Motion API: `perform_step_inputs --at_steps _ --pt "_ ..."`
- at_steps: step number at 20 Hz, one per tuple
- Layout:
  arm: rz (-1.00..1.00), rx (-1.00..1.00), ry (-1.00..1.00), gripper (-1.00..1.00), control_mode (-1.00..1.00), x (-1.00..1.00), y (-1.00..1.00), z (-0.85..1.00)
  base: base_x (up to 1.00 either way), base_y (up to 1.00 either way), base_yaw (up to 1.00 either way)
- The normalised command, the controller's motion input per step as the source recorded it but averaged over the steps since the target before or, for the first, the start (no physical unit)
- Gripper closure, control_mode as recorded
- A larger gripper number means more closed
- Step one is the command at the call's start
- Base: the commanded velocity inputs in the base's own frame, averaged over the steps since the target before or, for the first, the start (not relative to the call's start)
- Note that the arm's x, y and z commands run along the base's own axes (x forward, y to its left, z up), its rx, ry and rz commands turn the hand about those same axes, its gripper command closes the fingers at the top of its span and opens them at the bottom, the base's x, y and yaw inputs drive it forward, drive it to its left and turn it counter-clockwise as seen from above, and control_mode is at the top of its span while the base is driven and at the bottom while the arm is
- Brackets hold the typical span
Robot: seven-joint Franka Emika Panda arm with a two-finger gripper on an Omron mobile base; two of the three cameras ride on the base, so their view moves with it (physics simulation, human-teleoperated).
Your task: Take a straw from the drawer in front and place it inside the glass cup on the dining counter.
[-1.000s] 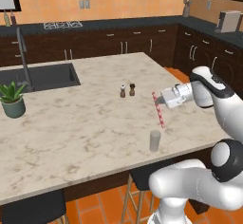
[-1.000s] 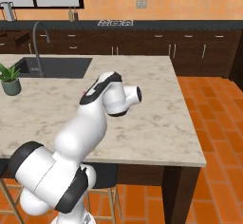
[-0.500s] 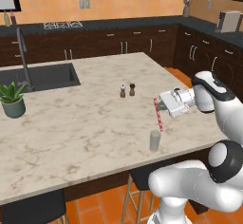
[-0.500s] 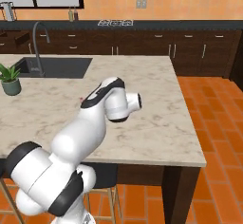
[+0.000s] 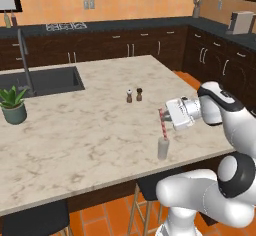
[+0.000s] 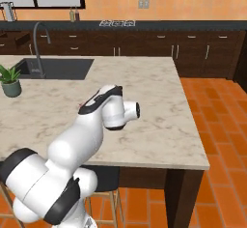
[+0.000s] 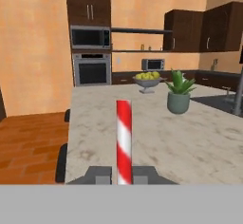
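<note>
Clamped between my two small dark finger tips, my two-finger gripper (image 7: 123, 174) is holding the thin red-and-white striped drinking straw (image 7: 124, 140), which is rising upright between them in the hand view. From the left base view, my gripper (image 5: 166, 117) is pointing sideways over the large beige marble-patterned dining counter (image 5: 75, 130), and the straw (image 5: 163, 124) is hanging down from it at a slight tilt, its lower end reaching the mouth of the small clear greyish glass cup (image 5: 163, 148); I cannot tell whether the tip is inside the rim or just above it. That cup is standing upright near the counter's front edge. Two tiny salt and pepper shakers (image 5: 134, 95) are sitting further back, well apart from the cup. A green potted plant in a grey-green pot (image 5: 13, 105) is standing near the dark sink basin (image 5: 42, 80). Looking along my hand, I am seeing the plant (image 7: 179, 94) and, behind it, a bowl of yellow fruit (image 7: 148, 81).
</note>
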Motion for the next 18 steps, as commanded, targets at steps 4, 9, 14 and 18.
perform_step_inputs --at_steps 4,9,14,18 --pt "0.00 0.00 -0.01 1.00 -1.00 0.07 0.00 -0.18 0.00 0.00 0.00" --pt "0.00 0.00 -0.04 1.00 -1.00 0.11 0.00 -0.06 0.00 0.00 0.00" --pt "0.00 0.02 -0.07 1.00 -1.00 -0.50 0.03 0.00 0.00 0.00 0.00" --pt "0.00 0.01 -0.07 1.00 -1.00 -0.19 0.02 0.00 0.00 0.00 0.00"
